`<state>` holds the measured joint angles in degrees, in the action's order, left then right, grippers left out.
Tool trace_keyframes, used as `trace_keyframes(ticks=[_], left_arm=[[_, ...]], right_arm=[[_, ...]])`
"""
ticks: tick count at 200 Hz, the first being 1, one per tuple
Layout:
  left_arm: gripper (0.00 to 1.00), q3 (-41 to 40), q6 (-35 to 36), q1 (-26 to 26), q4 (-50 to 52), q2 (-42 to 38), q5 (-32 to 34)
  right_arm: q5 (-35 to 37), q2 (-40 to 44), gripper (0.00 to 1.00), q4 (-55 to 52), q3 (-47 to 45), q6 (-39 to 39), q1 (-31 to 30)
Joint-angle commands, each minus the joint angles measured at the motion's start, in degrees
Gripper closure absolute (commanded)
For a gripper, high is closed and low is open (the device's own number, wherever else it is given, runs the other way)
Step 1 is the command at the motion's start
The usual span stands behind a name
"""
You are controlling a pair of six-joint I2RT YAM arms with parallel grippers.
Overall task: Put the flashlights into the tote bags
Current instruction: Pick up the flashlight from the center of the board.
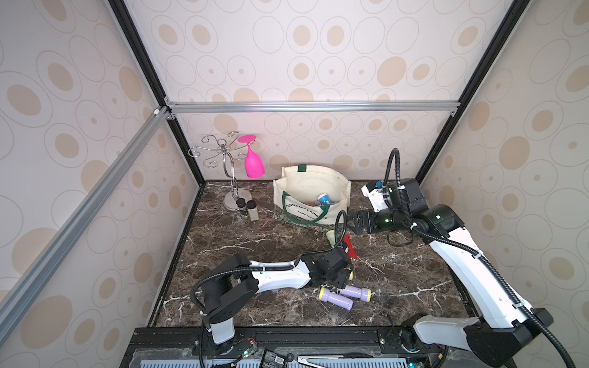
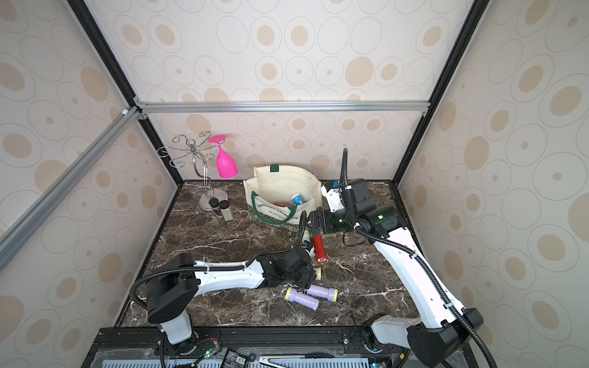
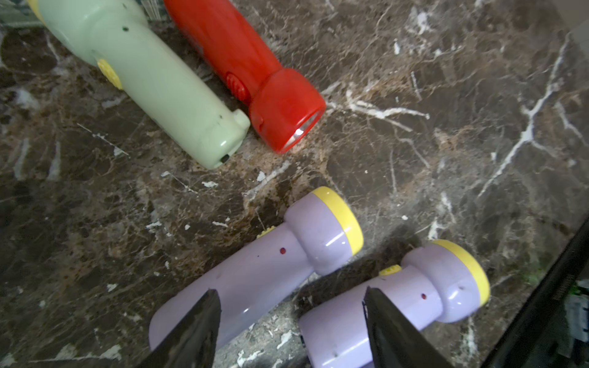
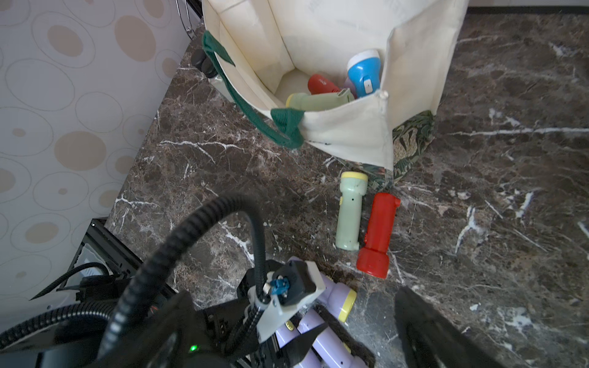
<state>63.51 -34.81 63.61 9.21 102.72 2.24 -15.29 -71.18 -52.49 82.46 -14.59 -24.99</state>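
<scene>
The cream tote bag (image 1: 310,186) (image 4: 347,133) stands open at the back of the table. Inside it are a blue flashlight (image 4: 363,73), a red one (image 4: 322,84) and a pale green one (image 4: 318,100). In front of the bag a pale green flashlight (image 1: 331,237) (image 3: 153,79) and a red flashlight (image 2: 317,250) (image 3: 251,63) lie side by side. Several lilac flashlights lie nearer the front. My left gripper (image 3: 291,299) is open and low over two of them (image 3: 271,264) (image 3: 414,296), one finger above each. One more (image 1: 336,298) (image 1: 357,292) lies beside its wrist. My right gripper (image 1: 352,223) hangs open and holds nothing, just right of the bag.
A wire glass stand (image 1: 228,159) with a pink glass (image 1: 254,162) hanging from it stands at the back left. Two dark-capped jars (image 1: 247,207) stand at its foot. Patterned walls close the table's left, back and right sides.
</scene>
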Motion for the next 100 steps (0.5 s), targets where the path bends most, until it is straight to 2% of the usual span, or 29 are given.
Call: trace_keyframes(ticks=[1, 100], left_arm=[[0.29, 3.3, 2.1, -0.4, 4.3, 1.4, 0.8], [0.36, 7.2, 4.7, -1.3, 10.1, 7.7, 4.7]], right_arm=[[-1.0, 1.2, 0.00, 0.0, -1.1, -1.1, 0.2], [-2.4, 1.1, 0.00, -1.1, 2.4, -1.2, 1.3]])
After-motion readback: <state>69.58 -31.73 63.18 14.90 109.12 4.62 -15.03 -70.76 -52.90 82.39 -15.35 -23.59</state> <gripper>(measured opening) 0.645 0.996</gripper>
